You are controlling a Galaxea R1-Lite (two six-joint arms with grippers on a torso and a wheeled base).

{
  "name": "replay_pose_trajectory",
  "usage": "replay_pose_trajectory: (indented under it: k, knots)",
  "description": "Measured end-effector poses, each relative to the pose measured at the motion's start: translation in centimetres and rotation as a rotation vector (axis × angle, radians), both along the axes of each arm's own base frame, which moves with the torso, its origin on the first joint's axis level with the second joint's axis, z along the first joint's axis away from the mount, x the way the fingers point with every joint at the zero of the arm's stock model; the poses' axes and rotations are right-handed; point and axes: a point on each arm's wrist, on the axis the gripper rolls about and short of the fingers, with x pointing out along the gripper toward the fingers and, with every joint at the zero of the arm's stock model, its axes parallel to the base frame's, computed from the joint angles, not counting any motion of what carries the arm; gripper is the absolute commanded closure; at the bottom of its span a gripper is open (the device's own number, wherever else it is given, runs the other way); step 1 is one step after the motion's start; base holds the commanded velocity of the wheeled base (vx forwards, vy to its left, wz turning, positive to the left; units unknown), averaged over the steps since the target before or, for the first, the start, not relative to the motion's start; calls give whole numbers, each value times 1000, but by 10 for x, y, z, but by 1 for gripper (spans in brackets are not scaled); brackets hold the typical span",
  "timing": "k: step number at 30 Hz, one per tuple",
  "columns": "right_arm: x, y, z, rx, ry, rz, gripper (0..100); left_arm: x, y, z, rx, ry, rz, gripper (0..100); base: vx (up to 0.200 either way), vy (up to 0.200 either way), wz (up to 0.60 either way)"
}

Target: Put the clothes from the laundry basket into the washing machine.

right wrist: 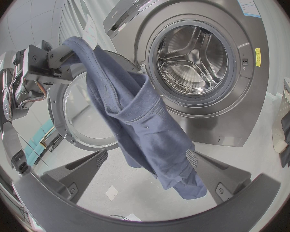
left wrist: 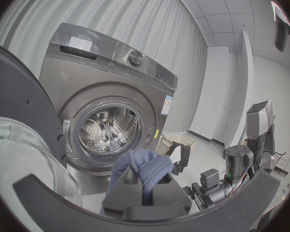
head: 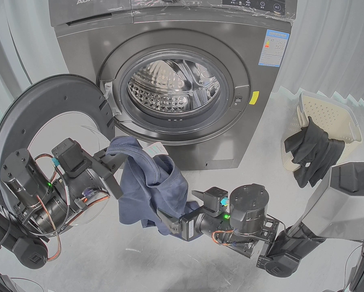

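So the left end effector (head: 114, 159) is clamped on the collar end of a blue shirt (head: 153, 183), holding it up in the air in front of the washing machine (head: 246, 61), just below the open drum (head: 169, 86). My guess is it grips the top so the rest hangs straight down and doesn't drag on the floor (head: 109, 256). The right end effector (head: 167, 223) sits low by the hanging hem with its fingers spread wide. In the right wrist view the cloth drapes between them and nothing is pinched, so it looks set to gather the bottom and help feed the bundle in. The door (head: 48, 102) is swung fully open to the robot's left, well out of the way of the opening, and the drum looks empty from here. The laundry basket (head: 331, 114) stands upright on the floor at the machine's right corner, with dark clothes (head: 315, 151) spilling over its rim, so there's more to load after this one. The floor is pale, smooth and a bit glossy, and there's a light pleated curtain (head: 331, 33) behind the machine.
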Motion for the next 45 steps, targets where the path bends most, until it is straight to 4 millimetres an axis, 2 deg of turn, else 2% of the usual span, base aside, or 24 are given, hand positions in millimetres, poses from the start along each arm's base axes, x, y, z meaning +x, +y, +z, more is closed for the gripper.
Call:
replay_pose_trajectory:
  k: [7, 17, 22, 33, 45]
  knots:
    - [-4, 8, 1, 20, -10, 32, 0, 1, 0, 0, -1, -2, 0, 100, 0, 0, 0]
    - [20, 26, -12, 34, -34, 26, 0, 0, 0, 2, -5, -9, -1, 100, 0, 0, 0]
    - [31, 27, -20, 27, -34, 12, 0, 0, 0, 3, -6, -12, -1, 100, 0, 0, 0]
    - [54, 10, -27, 0, -37, -58, 0, -1, 0, 3, -7, -13, -3, 100, 0, 0, 0]
    - [64, -14, -14, -8, -59, -116, 0, -1, 0, 3, -7, -13, -3, 100, 0, 0, 0]
